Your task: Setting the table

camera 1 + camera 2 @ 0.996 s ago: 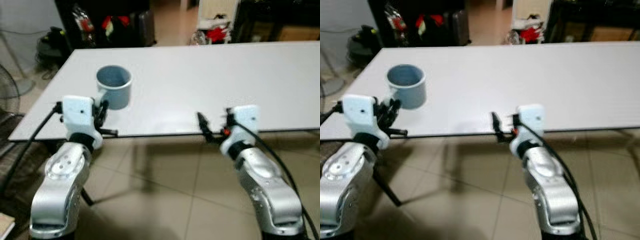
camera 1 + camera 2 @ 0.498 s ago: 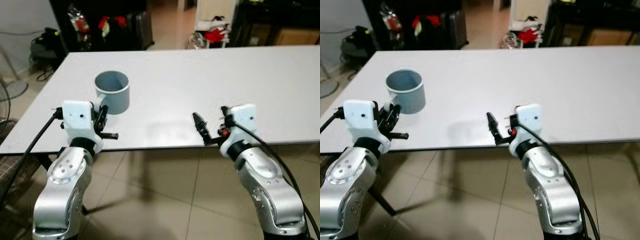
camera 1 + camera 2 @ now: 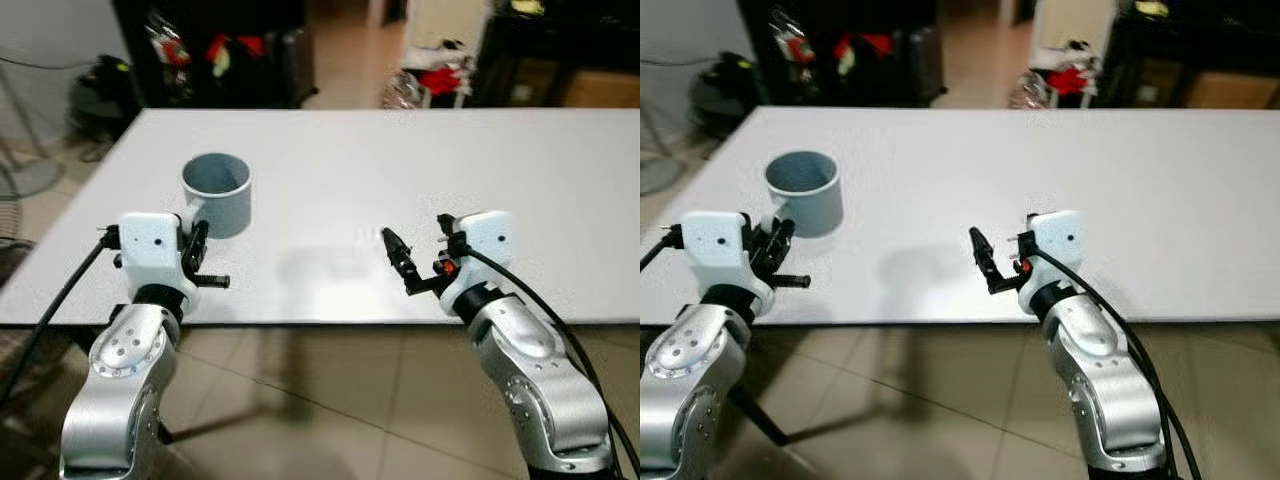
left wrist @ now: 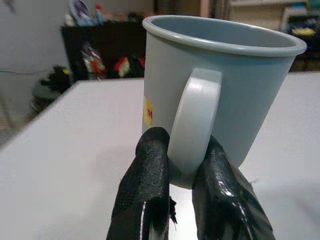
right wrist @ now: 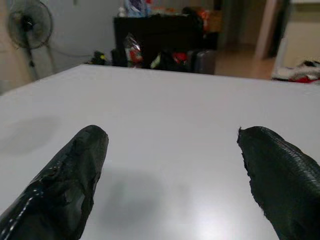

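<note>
Above the white rectangular bench [image 3: 420, 170], near its front-left corner, my left claw holds the grey-blue ceramic mug [image 3: 216, 194], upright, with its open mouth facing up and its handle turned toward me. A small yellow mark shows on the mug wall beside the handle in the left wrist view.

My left claw [image 4: 182, 170] is positioned at the mug on the side nearest me. Its two black fingers [image 4: 147, 195] are closed against either side of the mug handle [image 4: 195, 122], gripping the lower part of the loop. The mug base is clear of the bench.

My right claw [image 3: 400, 258] is located well to the right of the mug, above the front portion of the bench. Its fingers [image 5: 70, 185] are spread wide apart and hold nothing; bare bench surface shows between them in the right wrist view.

Beyond the far edge of the bench from the mug, dark furniture [image 3: 210, 45] carries red and mixed-colour items, too blurred to identify.
</note>
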`<state>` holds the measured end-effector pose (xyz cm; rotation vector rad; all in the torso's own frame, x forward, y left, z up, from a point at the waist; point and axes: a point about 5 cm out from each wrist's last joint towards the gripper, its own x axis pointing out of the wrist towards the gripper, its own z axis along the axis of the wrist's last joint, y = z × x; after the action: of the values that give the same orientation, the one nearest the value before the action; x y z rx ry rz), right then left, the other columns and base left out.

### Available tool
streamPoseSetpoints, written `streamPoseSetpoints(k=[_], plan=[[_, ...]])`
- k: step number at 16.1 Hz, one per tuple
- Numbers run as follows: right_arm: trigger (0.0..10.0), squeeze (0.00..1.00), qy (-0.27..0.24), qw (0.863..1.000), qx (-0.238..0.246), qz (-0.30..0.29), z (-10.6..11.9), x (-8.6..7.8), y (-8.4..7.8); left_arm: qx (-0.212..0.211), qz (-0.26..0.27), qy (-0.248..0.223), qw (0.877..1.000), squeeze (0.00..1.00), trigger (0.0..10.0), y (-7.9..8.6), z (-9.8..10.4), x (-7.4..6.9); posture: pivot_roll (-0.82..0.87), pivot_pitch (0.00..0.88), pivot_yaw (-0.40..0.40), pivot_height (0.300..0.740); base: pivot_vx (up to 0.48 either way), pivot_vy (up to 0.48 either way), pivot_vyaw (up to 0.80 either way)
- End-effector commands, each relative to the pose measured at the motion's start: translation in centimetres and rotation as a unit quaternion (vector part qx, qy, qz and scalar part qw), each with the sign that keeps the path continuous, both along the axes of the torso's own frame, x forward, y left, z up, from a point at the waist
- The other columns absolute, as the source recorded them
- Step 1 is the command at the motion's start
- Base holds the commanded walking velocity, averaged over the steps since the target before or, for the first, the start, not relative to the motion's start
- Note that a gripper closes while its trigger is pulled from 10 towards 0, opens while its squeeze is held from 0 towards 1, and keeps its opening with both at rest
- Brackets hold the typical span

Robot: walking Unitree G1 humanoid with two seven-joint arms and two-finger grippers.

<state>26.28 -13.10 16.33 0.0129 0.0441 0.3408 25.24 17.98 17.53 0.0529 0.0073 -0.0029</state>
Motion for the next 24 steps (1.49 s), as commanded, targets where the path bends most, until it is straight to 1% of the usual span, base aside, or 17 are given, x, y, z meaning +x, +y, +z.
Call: streamPoseSetpoints(k=[1,6,8,14,16,18,19,20,21,23,24], plan=[[10.0,0.0,-0.007,1.0,0.003,0.016,0.3,-0.2,0.6,0.004,0.013,-0.004,1.0,0.0,10.0,0.6,0.1,0.2,-0.08,0.0,0.023,0.74,0.296,0.0,0.0],[10.0,0.0,-0.014,1.0,0.001,0.011,0.4,-0.2,0.2,-0.001,-0.007,-0.001,1.0,0.0,10.0,-0.1,-0.4,0.9,-0.1,0.0,0.05,0.74,0.295,0.0,0.0],[10.0,0.0,-0.021,1.0,0.0,0.01,0.6,-0.1,0.1,-0.001,-0.016,0.0,1.0,0.0,10.0,-0.3,-0.5,1.4,-0.11,0.0,0.059,0.74,0.292,0.0,0.0],[10.0,0.0,-0.02,1.0,0.0,0.014,0.3,-0.5,0.1,0.005,-0.022,0.001,1.0,0.0,10.0,-0.2,-0.8,1.6,-0.11,0.0,0.063,0.74,0.291,0.0,0.0],[10.0,0.0,-0.019,1.0,0.0,0.02,0.1,-0.4,0.4,0.009,-0.017,-0.001,1.0,0.0,10.0,0.3,-0.8,1.7,-0.1,0.0,0.056,0.74,0.289,0.0,0.0],[10.0,0.0,-0.016,0.999,0.002,0.027,0.0,-0.3,0.6,0.009,-0.015,-0.003,1.0,0.0,10.0,0.5,-0.8,1.8,-0.1,0.0,0.051,0.74,0.262,0.0,0.0],[10.0,0.0,-0.013,0.999,0.006,0.03,-0.1,-0.2,0.7,0.002,-0.018,-0.007,1.0,0.0,10.0,0.4,-0.8,1.9,-0.09,0.0,0.049,0.74,0.24,0.0,0.0],[10.0,0.0,-0.011,0.999,0.009,0.033,-0.1,-0.2,0.7,0.004,-0.024,-0.002,1.0,0.0,10.0,0.3,-0.9,2.0,-0.09,0.0,0.045,0.74,0.0,0.0,0.0],[10.0,0.0,-0.005,0.999,0.014,0.048,-0.2,-0.2,1.0,0.007,-0.035,0.003,0.999,0.0,10.0,0.2,-1.2,2.5,-0.09,0.0,0.046,0.74,0.0,0.0,0.0],[10.0,0.0,0.0,0.997,0.006,0.077,-0.5,-0.4,1.4,0.007,-0.043,0.022,0.999,0.0,10.0,0.5,-2.1,3.5,-0.09,0.0,0.056,0.74,0.0,0.0,0.0],[10.0,0.0,0.003,0.997,0.005,0.081,-0.6,-0.5,1.5,0.005,-0.046,0.027,0.999,0.0,10.0,0.6,-2.4,3.7,-0.09,0.0,0.057,0.74,0.0,0.0,0.0]])
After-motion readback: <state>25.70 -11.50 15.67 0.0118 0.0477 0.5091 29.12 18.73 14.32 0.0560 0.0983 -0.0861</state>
